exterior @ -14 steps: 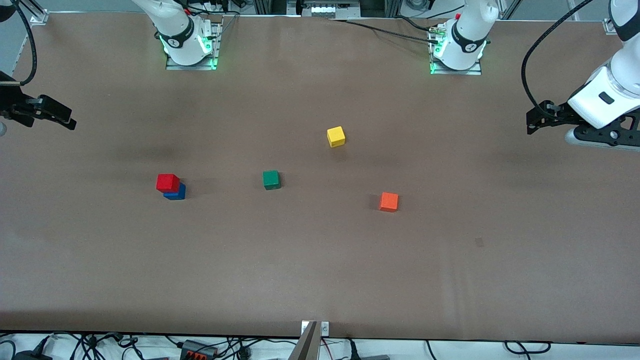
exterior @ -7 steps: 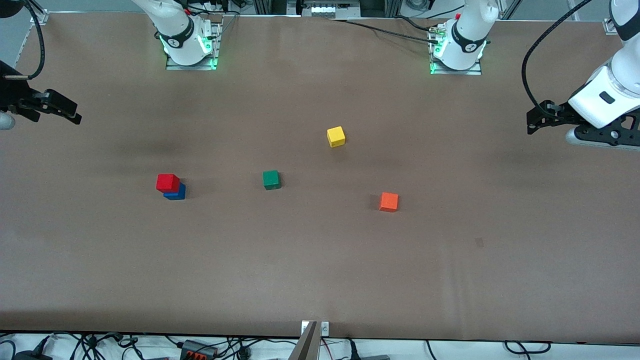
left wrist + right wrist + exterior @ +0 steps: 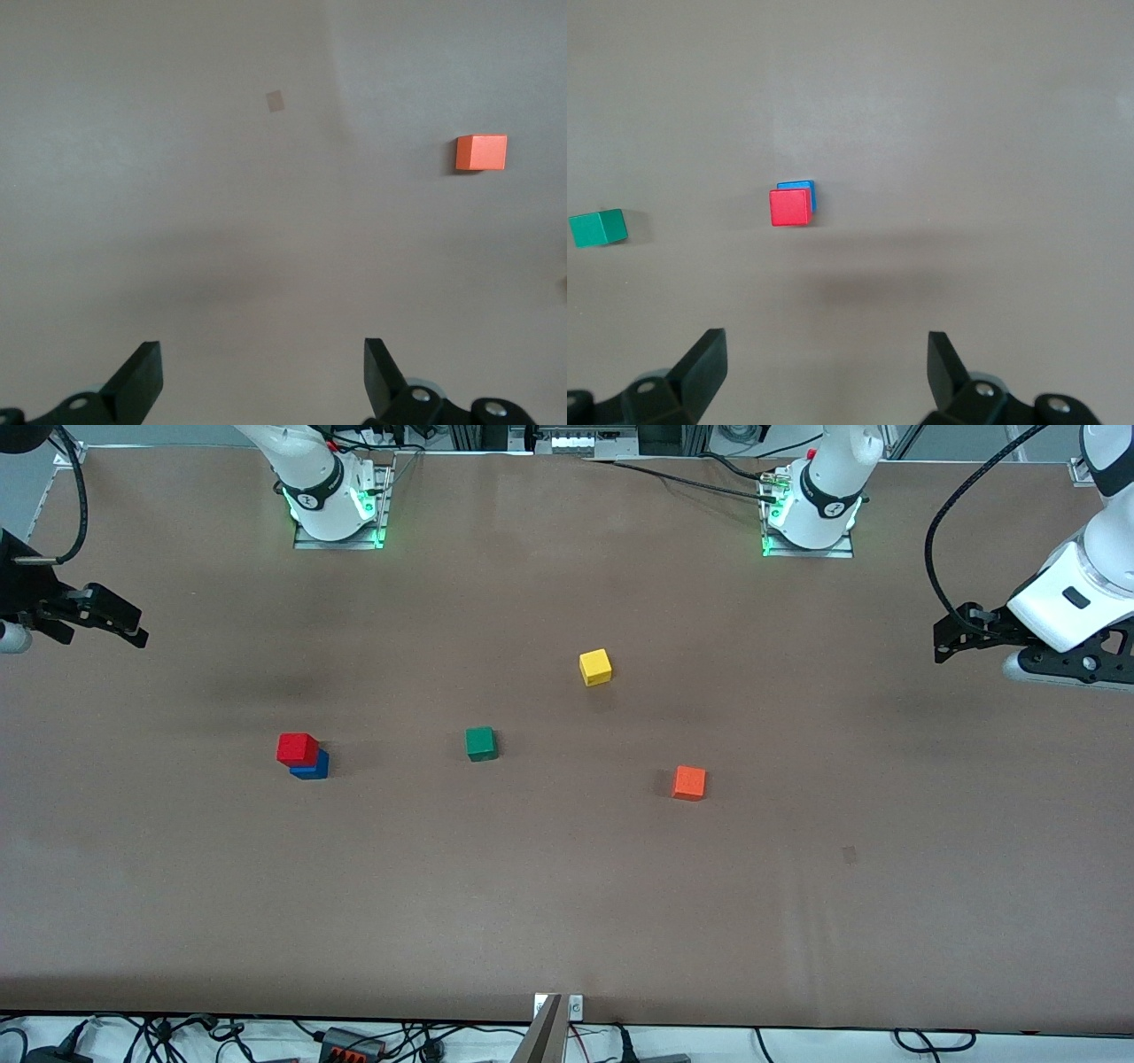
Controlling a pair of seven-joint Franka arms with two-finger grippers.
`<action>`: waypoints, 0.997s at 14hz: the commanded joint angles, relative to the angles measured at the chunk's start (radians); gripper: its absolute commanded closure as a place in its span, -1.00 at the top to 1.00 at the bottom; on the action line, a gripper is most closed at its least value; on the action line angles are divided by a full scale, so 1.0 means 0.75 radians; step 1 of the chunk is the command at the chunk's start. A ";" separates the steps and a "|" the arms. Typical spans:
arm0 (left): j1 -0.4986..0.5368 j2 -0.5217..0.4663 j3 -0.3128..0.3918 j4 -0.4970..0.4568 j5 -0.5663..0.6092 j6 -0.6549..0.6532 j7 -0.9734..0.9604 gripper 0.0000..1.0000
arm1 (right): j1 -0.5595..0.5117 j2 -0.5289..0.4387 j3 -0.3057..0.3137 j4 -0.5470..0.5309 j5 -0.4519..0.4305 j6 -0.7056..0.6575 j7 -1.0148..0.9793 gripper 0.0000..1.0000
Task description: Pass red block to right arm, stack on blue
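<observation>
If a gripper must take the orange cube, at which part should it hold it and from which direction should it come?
Probably straight down from above, closing on two opposite upright side faces of the orange cube. It sits flat on the table with its top face free, and the nearest neighbours, the green cube and the yellow cube, stand well apart.

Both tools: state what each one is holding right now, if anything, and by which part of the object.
Nothing is held. The left tool and right tool are open, with nothing between their fingers; the small red cube sits on the small blue cube.
</observation>
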 commanded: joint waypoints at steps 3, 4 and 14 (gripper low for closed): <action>0.004 -0.005 0.004 0.022 -0.038 -0.026 0.035 1.00 | 0.017 -0.019 0.002 -0.018 -0.012 0.002 -0.002 1.00; 0.004 -0.005 0.004 0.022 -0.038 -0.026 0.035 1.00 | 0.017 -0.019 0.002 -0.018 -0.012 0.002 -0.002 1.00; 0.004 -0.005 0.004 0.022 -0.038 -0.026 0.035 1.00 | 0.023 -0.017 -0.002 -0.018 -0.010 0.002 -0.028 1.00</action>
